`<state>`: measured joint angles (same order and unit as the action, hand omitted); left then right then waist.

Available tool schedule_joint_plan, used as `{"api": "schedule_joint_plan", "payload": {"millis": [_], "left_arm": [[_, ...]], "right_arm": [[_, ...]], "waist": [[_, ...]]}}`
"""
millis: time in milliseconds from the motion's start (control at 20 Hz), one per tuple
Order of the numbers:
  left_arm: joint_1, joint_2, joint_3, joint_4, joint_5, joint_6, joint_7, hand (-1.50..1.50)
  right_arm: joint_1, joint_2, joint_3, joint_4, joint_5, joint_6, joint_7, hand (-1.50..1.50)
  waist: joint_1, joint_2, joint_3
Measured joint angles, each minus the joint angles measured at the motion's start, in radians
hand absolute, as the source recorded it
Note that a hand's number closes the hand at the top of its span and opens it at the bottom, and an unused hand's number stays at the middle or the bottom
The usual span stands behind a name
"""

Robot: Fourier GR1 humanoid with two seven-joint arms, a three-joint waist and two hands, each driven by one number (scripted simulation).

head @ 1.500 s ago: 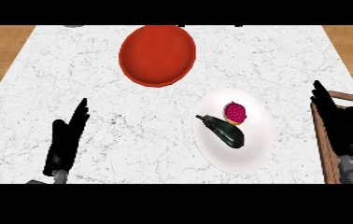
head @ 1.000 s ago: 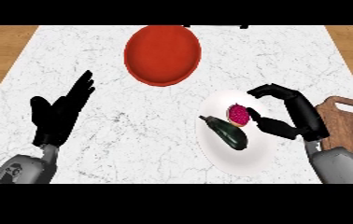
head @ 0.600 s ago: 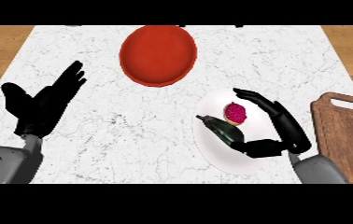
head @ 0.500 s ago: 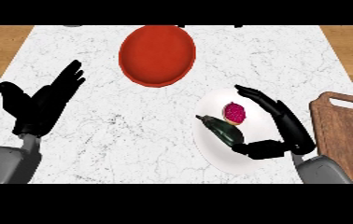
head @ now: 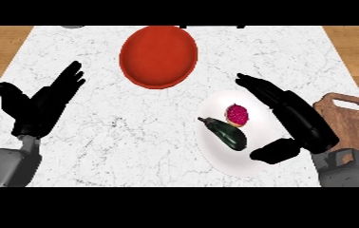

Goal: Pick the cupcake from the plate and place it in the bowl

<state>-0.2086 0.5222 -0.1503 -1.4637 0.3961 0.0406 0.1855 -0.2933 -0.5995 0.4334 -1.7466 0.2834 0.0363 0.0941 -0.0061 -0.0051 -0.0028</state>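
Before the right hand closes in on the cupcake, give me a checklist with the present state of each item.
1. Cupcake on the white plate: ok, it sits near the plate's far edge.
2. Right hand open: ok, fingers straight beside the plate's right rim, thumb spread toward the near side, holding nothing.
3. Path to the cupcake unblocked: not ok, the dark eggplant lies right next to it on the same plate; whether they touch, cannot tell.
4. Red bowl ready to receive: ok, nothing shows inside it.
5. Left hand out of the way: ok, open at the view's left, far from plate and bowl.
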Motion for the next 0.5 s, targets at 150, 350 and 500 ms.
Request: {"api": "schedule_joint_plan", "payload": {"millis": [150,350,500], "left_arm": [[-0.008,-0.009,0.000,0.001,-0.004,-0.008,0.004,0.00],[-0.009,-0.030,-0.009,-0.020,-0.030,0.010,0.021,0.00],[-0.021,-0.032,0.006,0.009,-0.031,-0.016,0.011,0.00]], "right_arm": [[-0.066,-0.002,0.042,-0.045,0.028,0.091,0.161,-1.50],[-0.152,0.031,0.081,-0.092,0.028,0.218,0.345,-1.50],[-0.222,0.068,0.095,-0.089,0.022,0.309,0.461,-1.50]], "waist": [[0.005,0.001,0.000],[0.009,0.002,0.001],[0.010,0.004,0.001]]}}
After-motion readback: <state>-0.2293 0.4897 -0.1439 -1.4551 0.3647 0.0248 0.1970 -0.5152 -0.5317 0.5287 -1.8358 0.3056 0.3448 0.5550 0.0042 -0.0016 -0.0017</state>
